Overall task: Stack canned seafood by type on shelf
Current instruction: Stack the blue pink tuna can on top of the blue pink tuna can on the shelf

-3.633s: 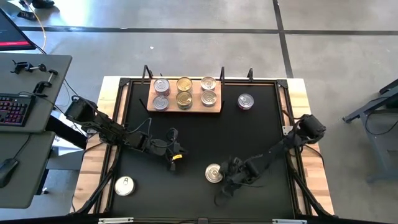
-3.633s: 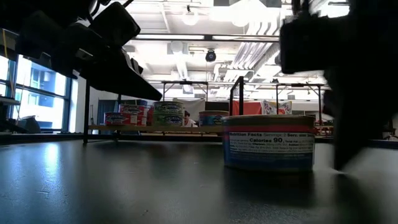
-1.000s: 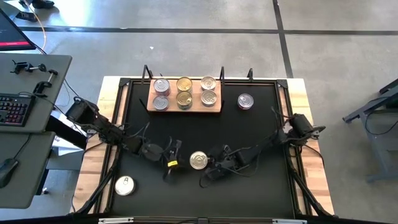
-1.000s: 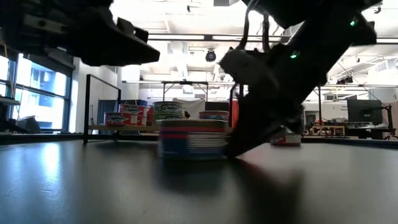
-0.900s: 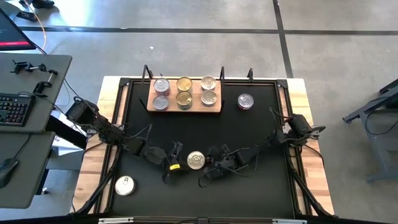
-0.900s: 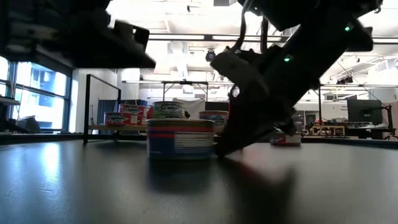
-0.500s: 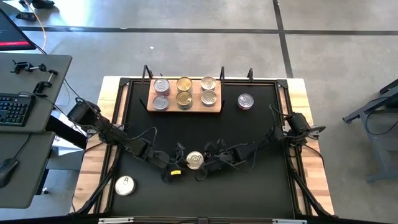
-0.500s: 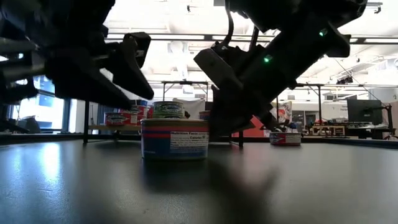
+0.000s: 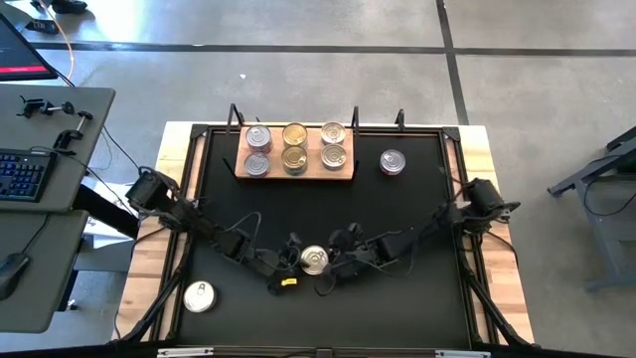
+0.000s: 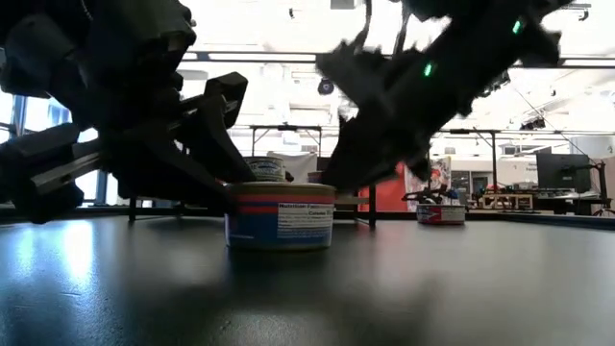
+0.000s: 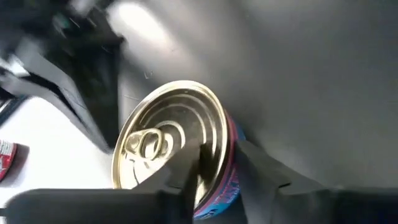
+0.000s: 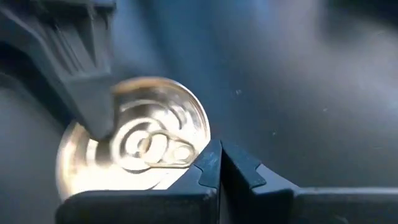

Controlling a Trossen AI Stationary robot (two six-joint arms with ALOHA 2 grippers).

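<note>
From above, one gold-lidded can (image 9: 314,261) sits low and centre in the frame on the black mat (image 9: 397,209) of the counter, with the left gripper (image 9: 291,258) touching its left side and the right gripper (image 9: 336,265) just beside its right. Near the top, the shelf (image 9: 295,170) carries six cans (image 9: 294,147) in two rows of three. A lone silver can (image 9: 393,161) stands just right of the shelf, and another can (image 9: 199,296) lies in the lower left corner of the mat.

The low view adds what the overhead cannot: the centre can's blue side with a red band and a white label (image 10: 280,217), standing flat on the mat between the two dark arms. The stray tin (image 10: 441,213) shows small at the right, far back.

In the left wrist view, one finger (image 11: 186,171) lies over the lid and the other against the blue wall, so the left gripper is narrowly spread across the rim of the can (image 11: 171,140), straddling it. The right wrist view shows its own fingers pressed together, holding nothing, their tips (image 12: 219,163) at the edge of the lid (image 12: 134,143).
</note>
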